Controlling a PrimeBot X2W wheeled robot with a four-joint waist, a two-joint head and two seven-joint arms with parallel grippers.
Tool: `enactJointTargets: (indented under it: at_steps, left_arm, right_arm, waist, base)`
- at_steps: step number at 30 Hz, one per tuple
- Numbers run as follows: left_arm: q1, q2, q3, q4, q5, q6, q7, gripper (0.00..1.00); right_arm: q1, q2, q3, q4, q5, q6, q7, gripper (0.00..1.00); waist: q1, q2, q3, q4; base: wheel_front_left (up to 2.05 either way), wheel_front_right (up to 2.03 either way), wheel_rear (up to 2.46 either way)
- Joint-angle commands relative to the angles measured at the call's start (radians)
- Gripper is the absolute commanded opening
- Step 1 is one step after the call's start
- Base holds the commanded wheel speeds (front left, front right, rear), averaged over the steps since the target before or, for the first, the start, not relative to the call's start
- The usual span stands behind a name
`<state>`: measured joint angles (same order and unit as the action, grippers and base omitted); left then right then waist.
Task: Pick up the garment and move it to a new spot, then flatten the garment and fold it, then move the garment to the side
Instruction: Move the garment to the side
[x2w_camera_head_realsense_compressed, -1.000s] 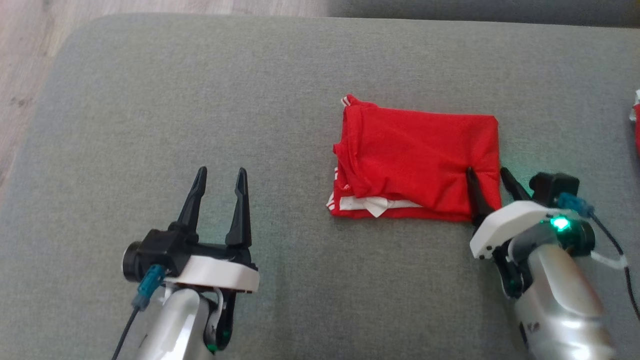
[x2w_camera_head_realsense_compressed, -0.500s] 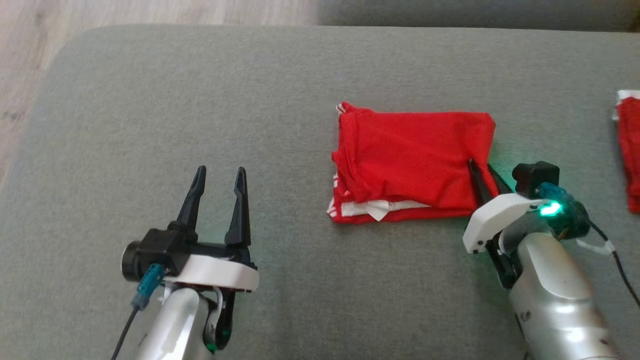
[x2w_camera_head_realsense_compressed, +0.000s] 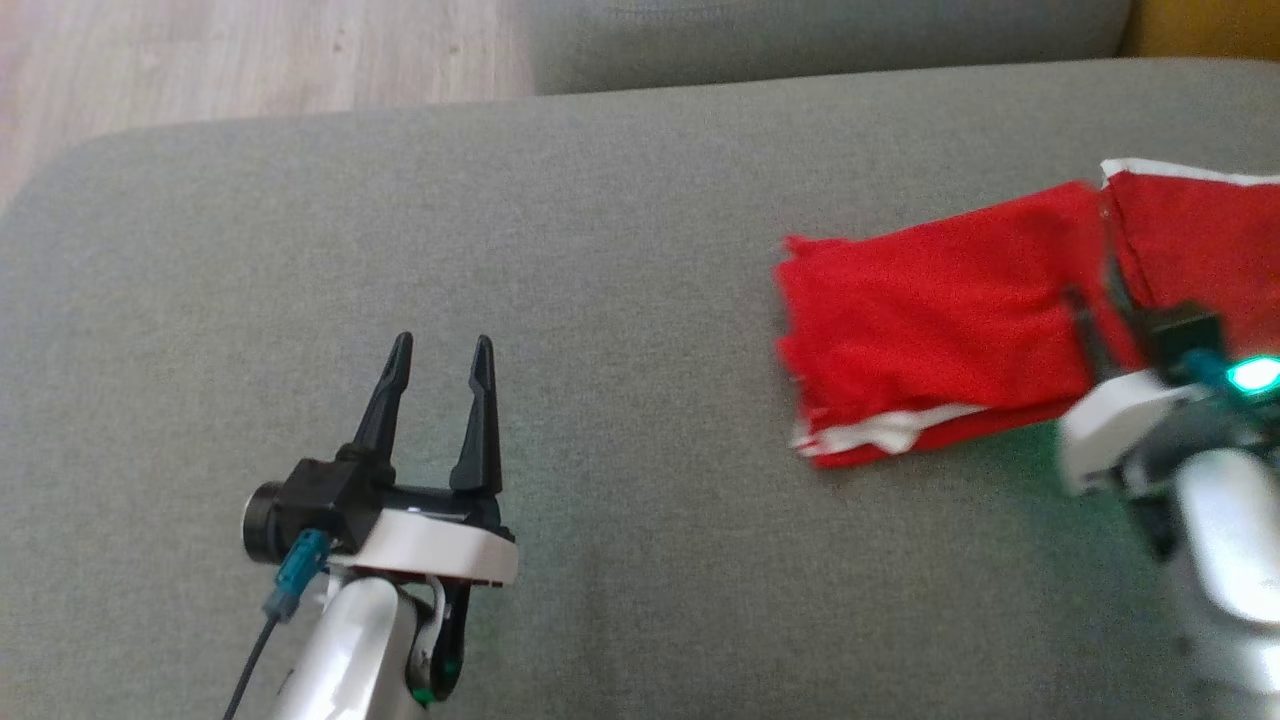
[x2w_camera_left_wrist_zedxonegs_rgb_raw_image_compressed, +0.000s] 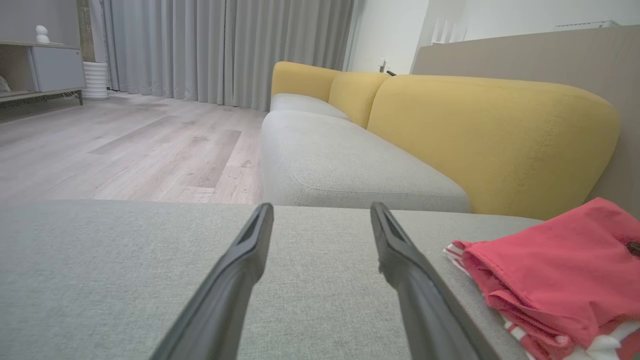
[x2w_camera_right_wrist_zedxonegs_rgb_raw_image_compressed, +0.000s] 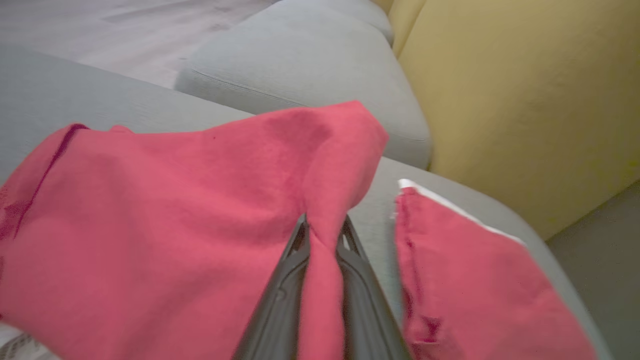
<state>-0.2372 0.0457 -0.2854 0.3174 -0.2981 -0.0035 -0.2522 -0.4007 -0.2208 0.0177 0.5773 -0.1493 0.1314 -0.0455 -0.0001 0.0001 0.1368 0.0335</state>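
Observation:
The garment is a folded red piece with white trim, lying on the grey cushion at the right. My right gripper is shut on the garment's right edge. In the right wrist view a pinch of the red garment rises between the right gripper's closed fingers. My left gripper stands open at the lower left, well apart from the garment, with nothing between its fingers. In the left wrist view the left gripper points over bare cushion, and the garment lies to its right.
A second red cloth with a white edge lies right beside the held garment, also seen close by in the right wrist view. A yellow backrest rises behind the cushions. Wood floor lies past the cushion's far left edge.
My right gripper shut on the garment's right edge and pulled it rightward, up to the second red cloth. The head camera turned right. The left gripper kept still and open.

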Motion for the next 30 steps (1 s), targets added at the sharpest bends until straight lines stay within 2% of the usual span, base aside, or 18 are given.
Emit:
enactJointTargets:
  at_steps: [1, 6, 10, 16, 23, 29, 30]
  left_arm:
    - [-0.022, 0.004, 0.035, -0.033, 0.010, 0.000, -0.010, 1.00]
    - [-0.045, 0.004, 0.039, -0.040, 0.015, -0.006, -0.010, 1.00]
    - [-0.063, 0.004, 0.038, -0.040, 0.017, -0.012, -0.010, 1.00]
    - [-0.091, 0.004, 0.029, -0.042, 0.009, -0.015, -0.010, 1.00]
    - [-0.098, 0.004, 0.035, -0.043, 0.008, -0.014, -0.010, 1.00]
    - [-0.102, 0.004, 0.044, -0.040, 0.016, -0.015, -0.010, 1.00]
    - [-0.104, 0.004, 0.046, -0.039, 0.018, -0.015, -0.010, 1.00]
  right_arm:
    - [-0.030, -0.045, 0.016, -0.056, 0.002, -0.001, 0.011, 0.00]
    - [-0.036, -0.213, -0.018, -0.141, -0.001, -0.001, 0.076, 0.00]
    - [-0.052, -0.314, -0.054, -0.172, 0.005, -0.001, 0.117, 0.00]
    - [-0.077, -0.427, -0.139, -0.131, -0.021, -0.001, 0.169, 0.00]
    - [-0.072, -0.447, -0.234, -0.091, -0.063, -0.001, 0.189, 0.00]
    - [-0.064, -0.414, -0.286, -0.093, -0.096, -0.001, 0.200, 0.01]
    - [-0.066, -0.406, -0.296, -0.103, -0.104, -0.001, 0.197, 1.00]
  waist:
    - [0.0001, -0.0001, 0.015, -0.007]
    - [0.0001, -0.0001, 0.067, -0.007]
    - [0.0001, -0.0001, 0.111, 0.000]
    - [0.0001, -0.0001, 0.161, 0.026]
    - [0.0001, -0.0001, 0.178, 0.039]
    - [0.0001, -0.0001, 0.185, 0.032]
    - [0.0001, -0.0001, 0.184, 0.029]
  base:
    - [0.00, 0.00, 0.00]
    - [0.00, 0.00, 0.00]
    - [0.00, 0.00, 0.00]
    - [0.00, 0.00, 0.00]
    - [0.00, 0.00, 0.00]
    - [0.00, 0.00, 0.00]
    - [0.00, 0.00, 0.00]
